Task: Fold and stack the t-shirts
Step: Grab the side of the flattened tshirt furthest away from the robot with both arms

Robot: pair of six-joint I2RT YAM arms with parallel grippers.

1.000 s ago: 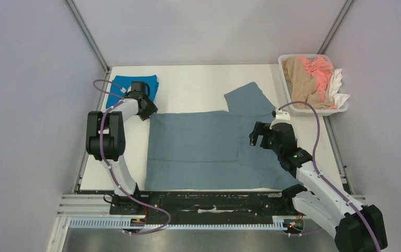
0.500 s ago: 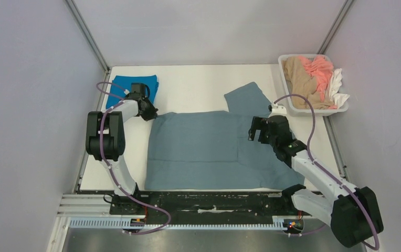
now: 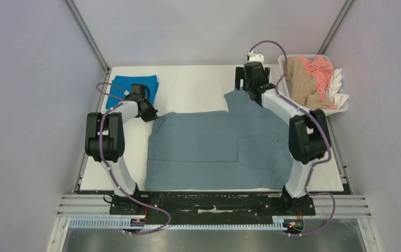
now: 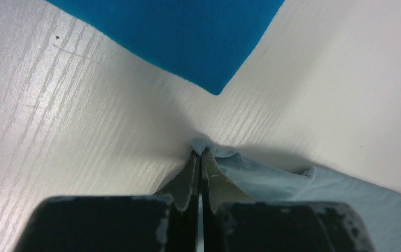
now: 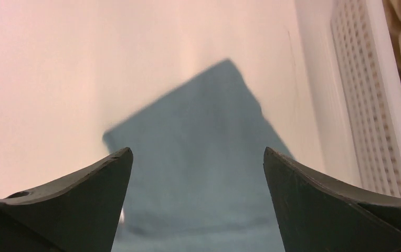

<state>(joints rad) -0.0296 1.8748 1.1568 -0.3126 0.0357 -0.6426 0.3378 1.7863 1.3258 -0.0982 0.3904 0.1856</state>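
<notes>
The large grey-blue t-shirt (image 3: 209, 149) lies spread across the table middle, partly folded, with one sleeve (image 3: 246, 101) pointing to the far side. My left gripper (image 3: 148, 113) is shut on the shirt's far left corner, and the cloth shows pinched between the fingertips in the left wrist view (image 4: 198, 153). The cobalt blue t-shirt (image 3: 118, 84) lies folded at the far left, just beyond that gripper; it also shows in the left wrist view (image 4: 177, 37). My right gripper (image 3: 245, 86) is open and empty above the far end of the sleeve (image 5: 198, 173), with its jaws wide apart (image 5: 197, 150).
A white basket (image 3: 319, 111) holding tan, pink and white clothes stands at the far right corner, close to my right arm; its perforated wall shows in the right wrist view (image 5: 366, 94). Grey walls enclose the table on three sides.
My right arm has swung from the shirt's right middle to the far sleeve near the basket. My left gripper has shut on the shirt corner, which has lifted slightly.
</notes>
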